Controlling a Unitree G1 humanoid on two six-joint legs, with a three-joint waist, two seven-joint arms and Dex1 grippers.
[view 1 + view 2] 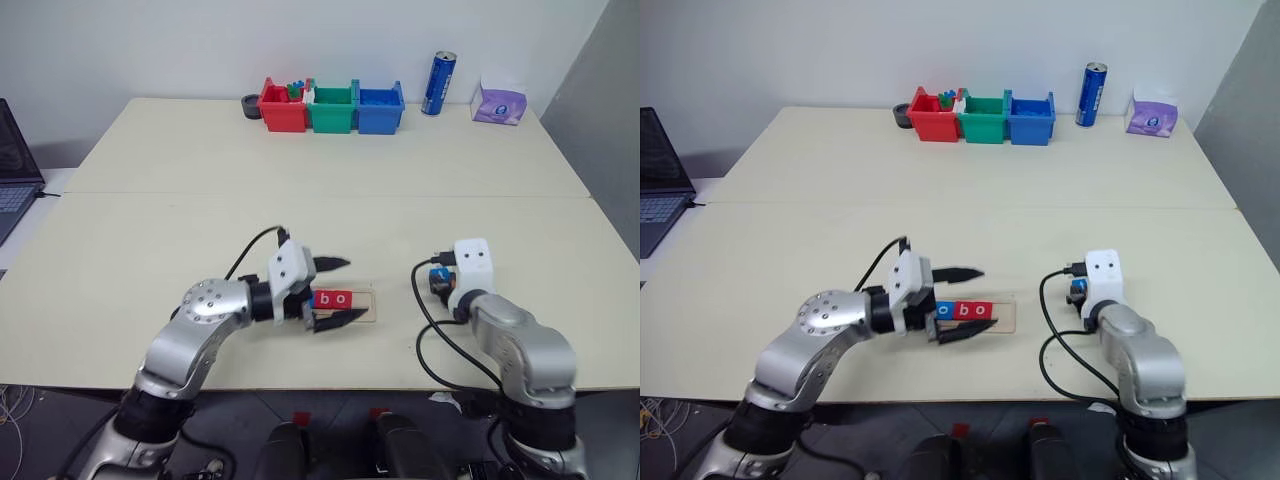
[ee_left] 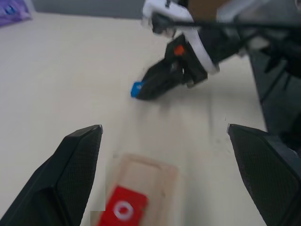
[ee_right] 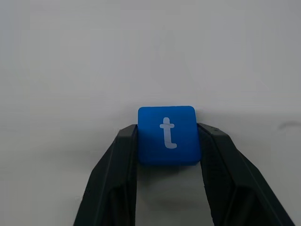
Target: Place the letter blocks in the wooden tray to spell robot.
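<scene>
Right gripper [image 3: 167, 141] had its fingers [image 3: 120, 160] clamped on either side of the blue t block [image 3: 167, 135], just over the counter [image 1: 300, 180]. Left gripper [image 1: 335, 292] fingers were spread wide, straddling the wooden tray [image 1: 362, 308] with red b and o blocks [image 1: 332, 298] between them.

Lab: sorting bins [image 1: 332, 106], laptop [image 1: 15, 165]

The left claw [image 2: 164, 155] gapes wide over the wooden tray [image 2: 150, 181] holding a red o tile [image 2: 123, 210], while the right claw [image 2: 141, 89] pinches a blue tile [image 2: 137, 89].
</scene>
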